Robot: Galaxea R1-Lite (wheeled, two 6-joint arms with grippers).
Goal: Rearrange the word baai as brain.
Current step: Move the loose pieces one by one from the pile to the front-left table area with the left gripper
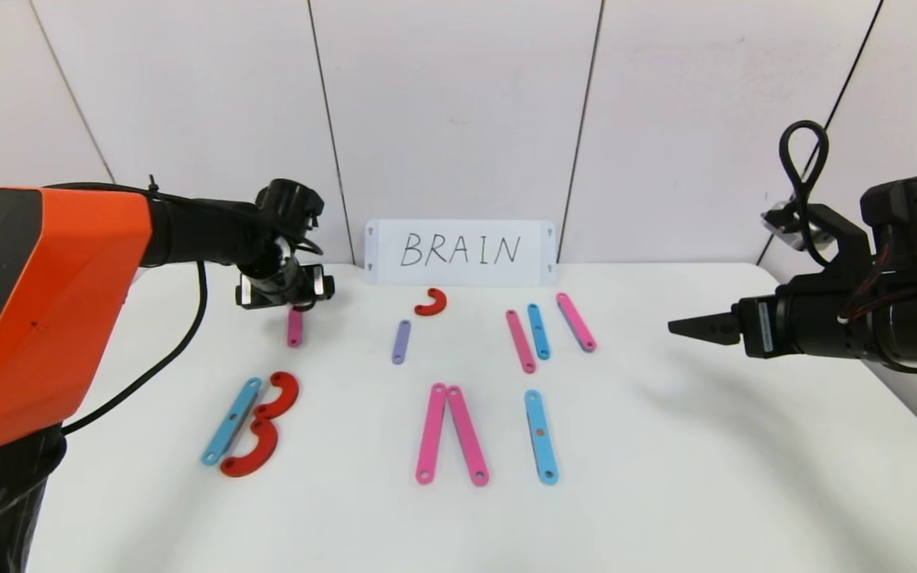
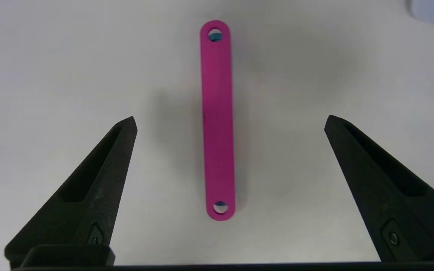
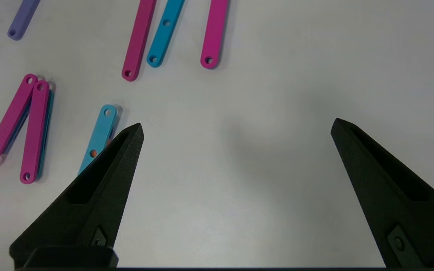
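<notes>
The word lies on the white table (image 1: 665, 446) in flat pieces. A blue strip (image 1: 231, 421) with two red curves (image 1: 263, 423) makes a B at the front left. Two long pink strips (image 1: 450, 434) meet in a peak at the middle, and a blue strip (image 1: 541, 436) stands to their right. My left gripper (image 1: 287, 298) hangs open over a long pink strip (image 1: 294, 327) at the back left; that strip (image 2: 217, 120) lies flat between the open jaws, untouched. My right gripper (image 1: 685, 326) hovers open at the right, over bare table (image 3: 236, 177).
A white card (image 1: 460, 251) reading BRAIN leans on the back wall. Loose pieces lie before it: a small red curve (image 1: 431, 302), a purple strip (image 1: 401, 341), and two pink strips (image 1: 520, 341) (image 1: 576, 321) flanking a blue one (image 1: 538, 331).
</notes>
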